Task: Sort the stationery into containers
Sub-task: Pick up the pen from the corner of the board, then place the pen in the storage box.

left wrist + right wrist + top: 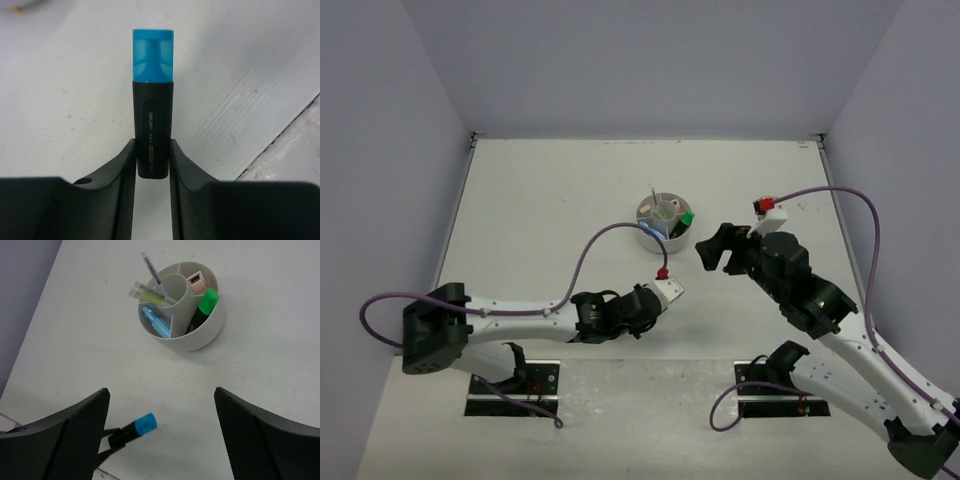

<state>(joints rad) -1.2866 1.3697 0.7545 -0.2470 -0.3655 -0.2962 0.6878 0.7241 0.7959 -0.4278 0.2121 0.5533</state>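
Three lilac walls (390,150) box in a pale surface (550,190) from above, organiser (650,234) mid-frame. Left wrist: the left end effector (152,146) pinches only the tail of the blue highlighter (153,115) at centre, so it may swivel or slip on lifting. Right wrist: the right end effector (161,392) gapes empty; the organiser at upper centre looks crowded, and its leaning pens (151,270) could snag.

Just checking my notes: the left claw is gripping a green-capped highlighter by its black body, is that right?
No, the cap is blue, not green; the left wrist view shows it. The left claw is gripping a blue-capped highlighter by its black body.
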